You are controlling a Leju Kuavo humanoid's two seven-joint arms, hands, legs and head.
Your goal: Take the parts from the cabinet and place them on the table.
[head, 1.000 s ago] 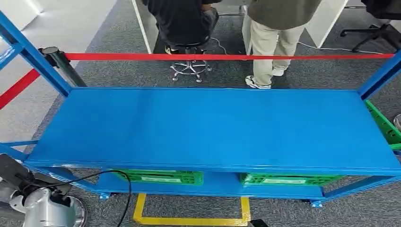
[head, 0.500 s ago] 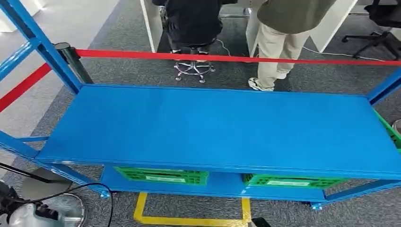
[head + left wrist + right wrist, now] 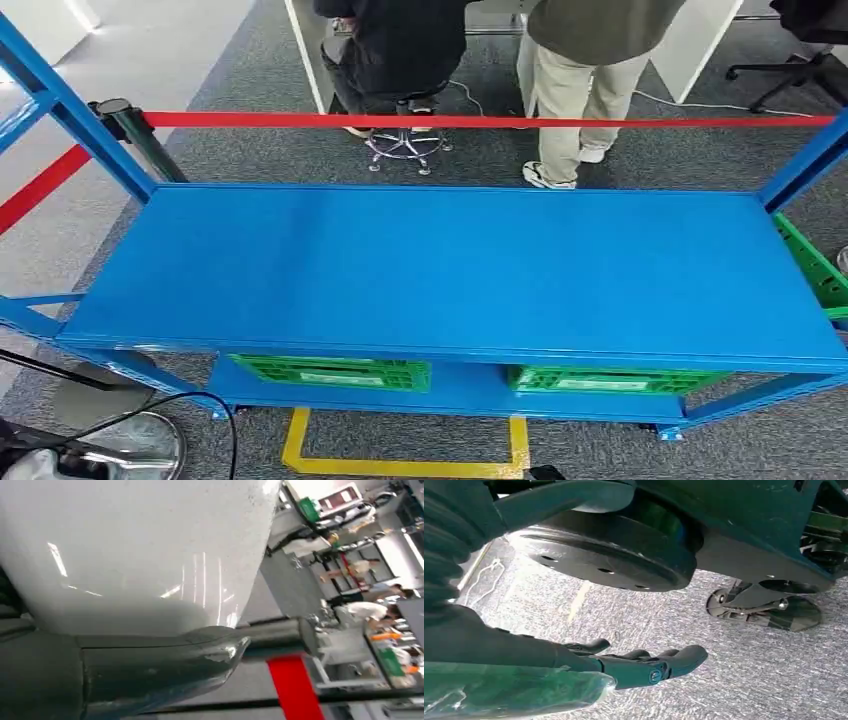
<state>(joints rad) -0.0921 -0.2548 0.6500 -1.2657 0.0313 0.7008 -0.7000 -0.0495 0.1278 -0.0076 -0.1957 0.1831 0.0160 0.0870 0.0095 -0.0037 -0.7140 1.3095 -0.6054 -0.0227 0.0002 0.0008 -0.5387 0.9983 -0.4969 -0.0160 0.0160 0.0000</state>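
the blue shelf rack point(image 3: 450, 270) is standing straight ahead in the head view, its broad top shelf lying bare. on the lower shelf, under the near edge, two green crates point(image 3: 335, 373) are sitting side by side – one below the left half, the other point(image 3: 605, 379) below the right half, each with a pale label on its front. whether parts are lying inside them cannot be told from here. another green crate point(image 3: 815, 265) is poking in just past the rack's right end.

the right hand point(image 3: 644, 667) is hanging low over grey carpet in its wrist view, dark fingers stretched out fairly straight and apart, gripping nothing. the left hand point(image 3: 150, 672) is showing as a grey thumb against a glossy white surface; whether it is open or closed cannot be told.

beyond the rack's far edge a red barrier tape point(image 3: 480, 121) is running across, fixed to a dark post point(image 3: 135, 135) near the far left corner. behind the tape a person in beige trousers point(image 3: 575, 95) is standing, and another in dark clothes point(image 3: 400, 45) is sitting on a stool with a chrome base point(image 3: 403, 148). on the floor at the near edge a yellow outline point(image 3: 405, 455) is marking the carpet, and a black cable point(image 3: 190, 400) is looping near the near left corner.
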